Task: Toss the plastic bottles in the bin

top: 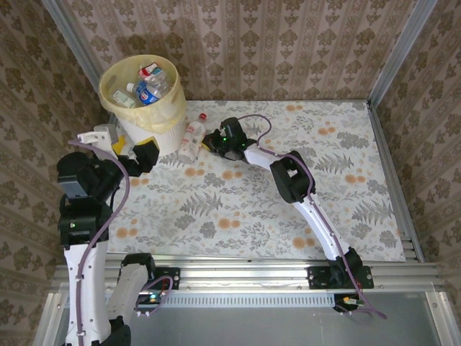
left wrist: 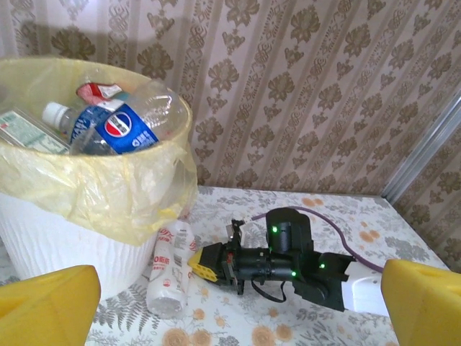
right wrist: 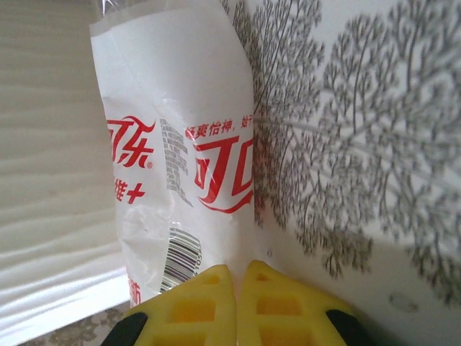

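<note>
In front of the bin, the left gripper (top: 135, 150) holds its jaws wide apart, empty. Inside the bin lie at least three bottles, one a Pepsi bottle (left wrist: 115, 130). Right of the bin, one Coca-Cola bottle (right wrist: 180, 180), white-labelled with red Chinese script and a barcode, lies on the surface (top: 288, 209). The right gripper (right wrist: 236, 272) has its jaws closed at that label.

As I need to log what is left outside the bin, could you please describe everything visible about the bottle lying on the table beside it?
The bottle is clear, thin-looking plastic with a white label printed in red lettering and a barcode, and a red cap at its far end. It lies on its side on the floral table, beside the white wall of the bin, seemingly against it. The right gripper, shut, has its yellow fingertips at the label's edge.
</note>
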Controlling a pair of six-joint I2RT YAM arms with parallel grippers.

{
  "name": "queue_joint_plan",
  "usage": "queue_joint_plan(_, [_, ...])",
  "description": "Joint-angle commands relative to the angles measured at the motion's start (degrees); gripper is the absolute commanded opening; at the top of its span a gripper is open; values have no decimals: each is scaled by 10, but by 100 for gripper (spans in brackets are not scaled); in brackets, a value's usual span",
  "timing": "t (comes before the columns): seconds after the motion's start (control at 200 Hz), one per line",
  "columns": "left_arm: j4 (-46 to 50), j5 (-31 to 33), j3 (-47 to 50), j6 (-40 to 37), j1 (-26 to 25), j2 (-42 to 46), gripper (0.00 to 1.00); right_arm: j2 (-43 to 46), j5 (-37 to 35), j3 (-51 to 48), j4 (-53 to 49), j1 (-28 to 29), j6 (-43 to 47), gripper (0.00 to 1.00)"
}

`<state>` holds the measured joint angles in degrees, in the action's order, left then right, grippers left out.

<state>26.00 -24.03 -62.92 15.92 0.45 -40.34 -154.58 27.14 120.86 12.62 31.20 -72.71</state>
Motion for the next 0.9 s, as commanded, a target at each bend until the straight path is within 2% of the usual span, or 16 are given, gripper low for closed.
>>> queue_joint_plan(0.0, [-32,-1,14,15,-12,7,100,71,5,-46,30,3,21,0])
queue_joint_plan(0.195, [-46,5,36,22,-41,-8,100,166,3,-165,57,-3,50,0])
queue_joint_plan(0.35, [-60,14,56,21,-96,-28,100,257,5,-281,95,-13,77,0])
queue_joint_plan(0.47, [-74,2,63,11,-135,-55,100,336,23,-360,120,-25,111,0])
queue_joint_plan(0.56, [-69,-20,56,9,-155,-91,100,401,34,-402,97,-33,162,0])
queue_joint_plan(0.71, [-83,-30,53,24,-161,-134,100,494,52,-452,70,-39,209,0])
queue_joint_plan(0.895, [-142,-94,49,52,-161,-194,100,564,79,-498,66,-37,224,0])
